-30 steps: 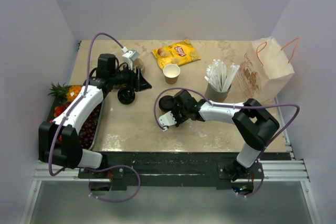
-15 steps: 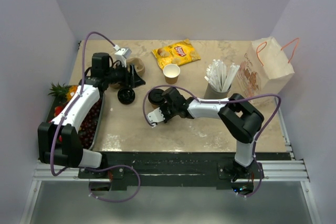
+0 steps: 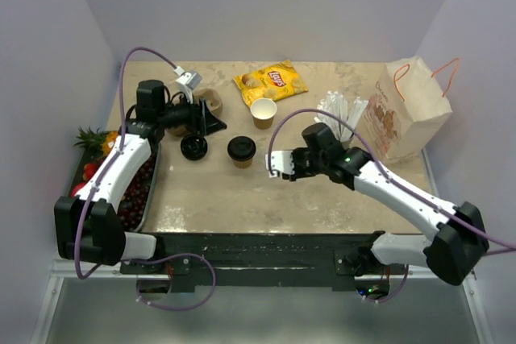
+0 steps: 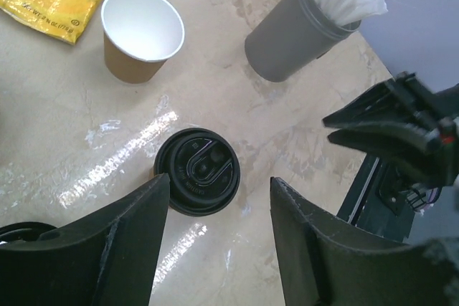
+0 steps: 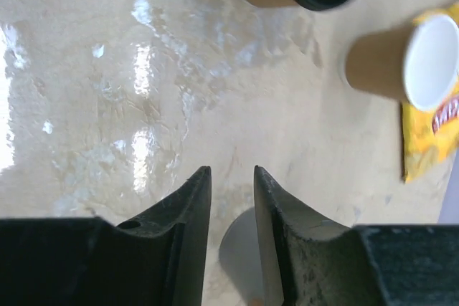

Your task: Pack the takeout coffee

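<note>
Marbled beige table (image 3: pixel 339 191), and the lidded cup (image 3: pixel 241 151) stands upright right at its middle, black lid seated on top. Danger first: that cup looks light and top-heavy, so a sideways brush from a finger on the way in could tip it or pop the lid. A pinch too high would squeeze the lid rim rather than the paper wall.

A loose black lid (image 3: pixel 193 147) lies just beside it, and an open cup (image 3: pixel 263 112) stands near behind, so a careless reach could grab the wrong one. The paper bag (image 3: pixel 413 106) sits well apart on the far right; over that long carry, a slack grip would likely cost the cup.

Right gripper (image 5: pixel 231 171): fingers parted by a narrow gap, nothing between them, well above bare table. The lidded cup is close ahead of its tips, toward the left arm's side.

Left gripper (image 4: pixel 219 188): spread wide and empty, looking down on that same cup, near it but not touching.
</note>
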Controlling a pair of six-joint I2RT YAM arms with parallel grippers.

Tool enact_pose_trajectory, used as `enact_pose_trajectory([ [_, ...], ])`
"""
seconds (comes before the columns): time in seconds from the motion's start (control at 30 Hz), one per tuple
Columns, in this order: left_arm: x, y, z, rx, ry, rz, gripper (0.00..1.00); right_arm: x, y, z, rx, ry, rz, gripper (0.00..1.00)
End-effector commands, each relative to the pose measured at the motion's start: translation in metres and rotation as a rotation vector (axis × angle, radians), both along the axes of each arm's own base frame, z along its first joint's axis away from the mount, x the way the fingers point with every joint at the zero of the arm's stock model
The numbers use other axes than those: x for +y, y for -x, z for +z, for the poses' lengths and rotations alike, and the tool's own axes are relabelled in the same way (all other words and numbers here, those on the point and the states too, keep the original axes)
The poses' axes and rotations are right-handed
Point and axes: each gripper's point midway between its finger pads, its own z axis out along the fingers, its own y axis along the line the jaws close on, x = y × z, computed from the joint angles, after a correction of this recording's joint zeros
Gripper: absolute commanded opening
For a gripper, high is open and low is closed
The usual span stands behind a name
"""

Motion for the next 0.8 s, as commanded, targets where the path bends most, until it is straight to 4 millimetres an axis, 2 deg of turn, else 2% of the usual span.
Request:
enact_pose_trajectory([
  [0.0,-0.006,-0.001,0.01,-0.055,0.042,-0.033,0.63,-0.023,-0.008,0.058,0.113,-0.211,-0.319,0.34],
  [0.07,-0.005,-0.005,0.007,-0.034,0.047,-0.006,0.63,-0.035,-0.023,0.08,0.178,-0.32,-0.492,0.34],
  [0.1,-0.001,-0.01,0.003,-0.023,0.032,0.03,0.63,-0.036,-0.03,0.086,0.203,-0.349,-0.532,0.34],
  [0.13,0.001,-0.014,0.0,-0.02,0.02,0.052,0.63,-0.033,-0.037,0.109,0.195,-0.409,-0.546,0.35],
  [0.17,0.004,-0.018,-0.001,-0.024,0.003,0.069,0.63,-0.033,-0.042,0.118,0.213,-0.451,-0.584,0.35],
  [0.2,0.011,-0.027,-0.004,-0.012,-0.041,0.123,0.63,-0.029,-0.046,0.124,0.216,-0.475,-0.592,0.36],
  [0.23,0.018,-0.035,-0.006,-0.031,-0.088,0.145,0.63,-0.023,-0.05,0.14,0.212,-0.515,-0.58,0.36],
  [0.27,0.031,-0.047,-0.009,-0.039,-0.151,0.219,0.63,-0.019,-0.053,0.148,0.217,-0.548,-0.589,0.37],
  [0.33,0.045,-0.063,-0.012,-0.054,-0.265,0.237,0.63,-0.015,-0.062,0.164,0.203,-0.594,-0.595,0.38],
  [0.4,0.062,-0.08,-0.025,-0.009,-0.393,0.261,0.61,-0.011,-0.07,0.177,0.196,-0.621,-0.596,0.39],
  [0.47,0.086,-0.095,-0.034,0.031,-0.507,0.322,0.59,-0.006,-0.075,0.176,0.208,-0.623,-0.599,0.4],
  [0.53,0.099,-0.108,-0.04,0.098,-0.531,0.358,0.58,-0.003,-0.078,0.178,0.216,-0.632,-0.598,0.4],
  [0.63,0.104,-0.127,-0.041,0.098,-0.531,0.415,0.57,-0.002,-0.078,0.173,0.228,-0.642,-0.601,0.41],
  [0.73,0.101,-0.143,-0.043,0.049,-0.557,0.352,0.56,-0.003,-0.076,0.167,0.232,-0.638,-0.605,0.42],
  [0.77,0.095,-0.151,-0.029,0.001,-0.544,0.317,0.56,-0.004,-0.074,0.167,0.227,-0.636,-0.603,0.42],
])
